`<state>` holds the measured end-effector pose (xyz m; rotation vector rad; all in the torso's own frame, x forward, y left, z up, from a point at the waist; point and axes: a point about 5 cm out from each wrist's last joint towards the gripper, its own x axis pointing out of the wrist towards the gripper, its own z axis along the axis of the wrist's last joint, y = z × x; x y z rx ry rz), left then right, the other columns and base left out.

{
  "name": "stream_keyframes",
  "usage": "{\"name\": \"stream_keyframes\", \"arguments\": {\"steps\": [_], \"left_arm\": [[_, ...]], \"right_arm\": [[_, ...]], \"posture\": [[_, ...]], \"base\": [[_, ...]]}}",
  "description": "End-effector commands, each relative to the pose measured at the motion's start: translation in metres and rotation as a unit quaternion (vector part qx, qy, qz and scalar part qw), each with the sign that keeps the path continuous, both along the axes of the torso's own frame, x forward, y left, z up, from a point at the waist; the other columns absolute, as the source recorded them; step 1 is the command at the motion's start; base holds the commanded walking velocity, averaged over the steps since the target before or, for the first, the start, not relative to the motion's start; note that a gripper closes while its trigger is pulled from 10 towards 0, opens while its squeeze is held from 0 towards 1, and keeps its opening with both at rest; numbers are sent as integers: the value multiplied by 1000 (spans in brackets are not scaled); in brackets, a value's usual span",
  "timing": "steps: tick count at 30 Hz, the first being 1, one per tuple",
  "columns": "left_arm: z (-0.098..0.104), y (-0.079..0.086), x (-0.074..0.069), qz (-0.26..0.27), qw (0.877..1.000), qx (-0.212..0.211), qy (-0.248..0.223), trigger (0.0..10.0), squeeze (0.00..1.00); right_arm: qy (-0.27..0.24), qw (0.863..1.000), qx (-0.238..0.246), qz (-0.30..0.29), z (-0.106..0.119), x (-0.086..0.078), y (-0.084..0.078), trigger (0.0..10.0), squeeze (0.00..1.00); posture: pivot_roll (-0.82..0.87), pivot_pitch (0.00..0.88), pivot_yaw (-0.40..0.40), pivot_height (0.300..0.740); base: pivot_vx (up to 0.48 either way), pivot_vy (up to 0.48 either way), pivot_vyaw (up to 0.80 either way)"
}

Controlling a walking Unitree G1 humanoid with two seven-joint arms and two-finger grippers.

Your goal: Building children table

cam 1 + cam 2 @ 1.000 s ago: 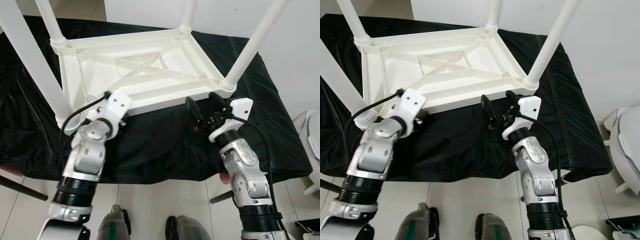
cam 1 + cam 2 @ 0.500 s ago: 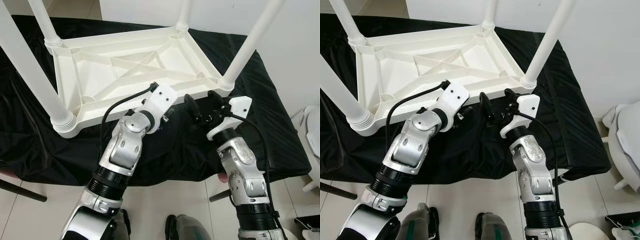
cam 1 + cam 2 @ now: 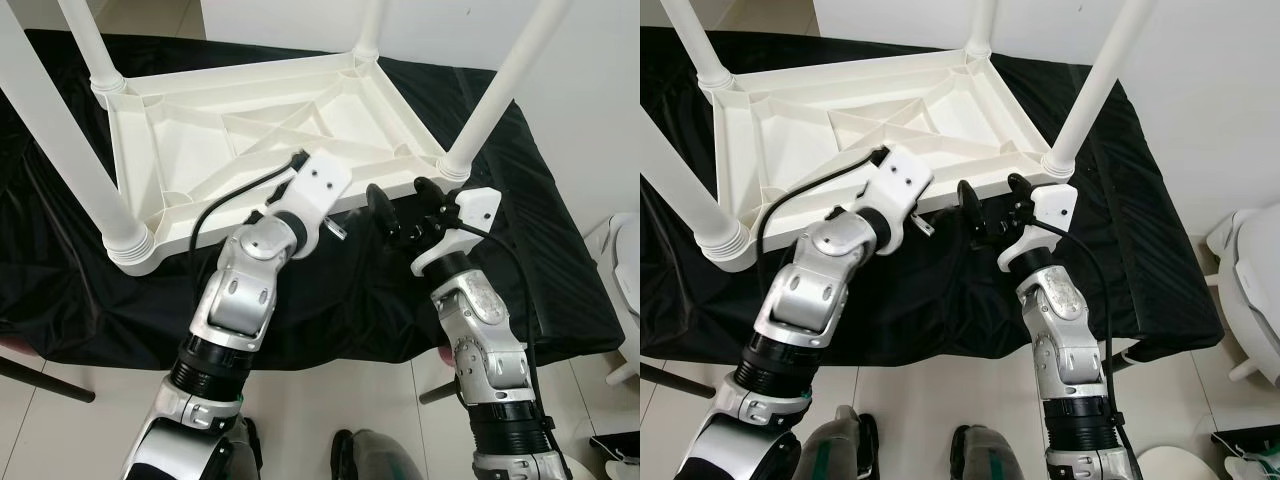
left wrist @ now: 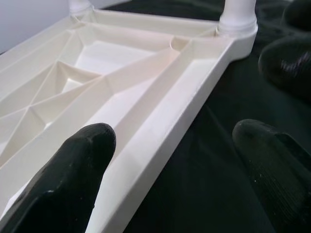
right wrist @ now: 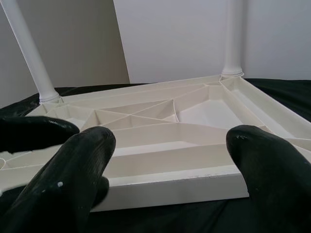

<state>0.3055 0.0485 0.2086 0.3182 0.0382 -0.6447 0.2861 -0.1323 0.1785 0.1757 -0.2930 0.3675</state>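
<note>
The children's table (image 3: 270,130) lies upside down on the cloth-covered counter (image 3: 560,260), its four legs (image 3: 498,95) rising from the corners. The left hand (image 4: 170,160) sits at the table's near rim, one finger over the rim, the other over the cloth. Just to its right, the right hand (image 3: 405,205) stands before the same rim, fingers spread apart, near the near-right leg.

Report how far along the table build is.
Done: the white table lies upside down on the black cloth with four legs standing in its corner sockets. In hand: left end effector open astride the near rim, right end effector open just before it. Left: gripping and turning it upright.
</note>
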Motion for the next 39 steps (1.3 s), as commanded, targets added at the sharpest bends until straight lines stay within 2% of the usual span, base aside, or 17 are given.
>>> {"name": "stream_keyframes", "arguments": {"steps": [1, 8, 12, 17, 18, 20, 21, 22, 23, 24, 25, 28, 29, 31, 34, 35, 39], "left_arm": [[10, 3, -4, 9, 999, -25, -29, 10000, 0], [25, 18, -16, 22, 995, -64, -76, 10000, 0], [14, 48, -26, 106, 990, -57, -77, 10000, 0], [10, 57, -27, 138, 986, -45, -79, 10000, 0], [11, 65, -28, 175, 980, -44, -86, 10000, 0], [11, 65, -28, 175, 980, -44, -86, 10000, 0], [11, 74, -28, 219, 970, -39, -95, 10000, 0], [11, 86, -32, 281, 953, -55, -99, 10000, 0], [11, 86, -32, 281, 953, -55, -99, 10000, 0], [9, 95, -36, 332, 936, -64, -98, 10000, 0], [9, 95, -36, 332, 936, -64, -98, 10000, 0], [3, 111, -54, 415, 900, -91, -95, 10000, 0], [3, 111, -54, 415, 900, -91, -95, 10000, 0], [0, 116, -62, 444, 885, -99, -96, 10000, 0], [0, 118, -66, 460, 877, -98, -101, 10000, 0], [-1, 124, -76, 497, 855, -108, -107, 10000, 0], [-3, 122, -82, 507, 848, -113, -102, 10000, 0]], "right_arm": [[3, 1000, 1, -8, -2, 2, -3, 10000, 0], [-2, 1000, -2, -9, 1, 6, -4, 10000, 0], [-4, 1000, -6, -7, 2, 10, -5, 10000, 0], [-5, 1000, -8, -5, 3, 12, -5, 10000, 0], [-5, 1000, -9, -3, 3, 14, -5, 10000, 0], [-5, 1000, -9, -3, 3, 14, -5, 10000, 0], [-6, 1000, -11, -2, 3, 15, -5, 10000, 0], [-6, 1000, -13, 0, 4, 18, -6, 10000, 0], [-6, 1000, -13, 0, 4, 18, -6, 10000, 0], [-6, 1000, -15, 1, 4, 20, -6, 10000, 0], [-6, 1000, -15, 1, 4, 20, -6, 10000, 0], [-6, 1000, -21, 13, 5, 24, -3, 10000, 0], [-6, 1000, -21, 13, 5, 24, -3, 10000, 0], [-6, 1000, -22, 19, 5, 26, -2, 10000, 0], [-7, 999, -23, 22, 5, 27, -1, 10000, 0], [-6, 999, -24, 27, 5, 28, 0, 10000, 0], [-6, 999, -25, 31, 5, 30, 1, 10000, 0]], "posture": [[-24, 88, -33, 740], [-18, 79, -48, 740], [-3, 76, -63, 740], [7, 75, -75, 740], [18, 75, -84, 740], [18, 75, -84, 740], [27, 74, -92, 740], [41, 73, -106, 740], [41, 73, -106, 740], [41, 73, -106, 740], [41, 73, -106, 740], [64, 74, -131, 740], [64, 74, -131, 740], [69, 74, -137, 740], [75, 75, -143, 740], [78, 79, -150, 740], [87, 83, -159, 740]], "base": [[0, 0, 0], [0, 0, 0], [0, 0, 0], [0, 0, 0], [0, 0, 0], [0, 0, 0], [0, 0, 0], [0, 0, 0], [0, 0, 0], [0, 0, 0], [0, 0, 0], [0, 0, 0], [0, 0, 0], [0, 0, 0], [0, 0, 0], [0, 0, 0], [0, 0, 0]]}}
